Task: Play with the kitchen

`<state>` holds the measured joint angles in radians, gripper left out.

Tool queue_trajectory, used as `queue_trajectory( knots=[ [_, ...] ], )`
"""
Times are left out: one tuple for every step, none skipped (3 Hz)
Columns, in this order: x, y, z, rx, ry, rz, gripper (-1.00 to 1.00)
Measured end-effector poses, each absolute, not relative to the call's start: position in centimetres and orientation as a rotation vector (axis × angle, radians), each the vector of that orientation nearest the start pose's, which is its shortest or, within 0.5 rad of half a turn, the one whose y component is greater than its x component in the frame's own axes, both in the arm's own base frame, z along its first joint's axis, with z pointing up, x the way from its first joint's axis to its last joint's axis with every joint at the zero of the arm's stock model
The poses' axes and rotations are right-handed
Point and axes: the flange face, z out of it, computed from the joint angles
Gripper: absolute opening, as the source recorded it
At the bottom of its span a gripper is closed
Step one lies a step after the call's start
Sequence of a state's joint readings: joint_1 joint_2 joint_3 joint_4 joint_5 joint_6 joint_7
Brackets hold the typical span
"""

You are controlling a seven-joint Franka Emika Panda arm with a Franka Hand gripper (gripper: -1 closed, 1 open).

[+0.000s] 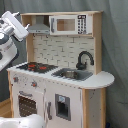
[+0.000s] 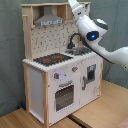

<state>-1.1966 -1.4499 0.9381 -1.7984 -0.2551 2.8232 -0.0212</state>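
The kitchen (image 1: 60,85) is a tall white and light-wood toy with a red-ringed black stovetop (image 1: 35,66), a black faucet (image 1: 84,59) over a sink (image 1: 70,74), an oven door (image 1: 27,105), a grey hood (image 1: 37,27) and a small microwave (image 1: 67,24). In the first exterior view my gripper (image 1: 19,29) hangs high at the first exterior view's left, just beside the hood. In the second exterior view the kitchen (image 2: 55,85) fills the middle and my gripper (image 2: 74,5) reaches up to its top edge, above the faucet (image 2: 74,40).
A grey curtain hangs behind the kitchen in both exterior views. The arm's elbow with a blue light (image 2: 92,36) hovers over the sink side. A wooden surface (image 2: 100,112) lies under the toy. A white rounded part of the robot (image 1: 22,122) sits low in front.
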Motion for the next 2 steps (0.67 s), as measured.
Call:
queue_trajectory(
  knots=[
    [36.61, 44.93, 71.67, 1.052, 0.461, 1.328, 1.00],
    [37.09, 45.15, 71.18, 1.109, 0.386, 1.352, 1.00]
  ],
)
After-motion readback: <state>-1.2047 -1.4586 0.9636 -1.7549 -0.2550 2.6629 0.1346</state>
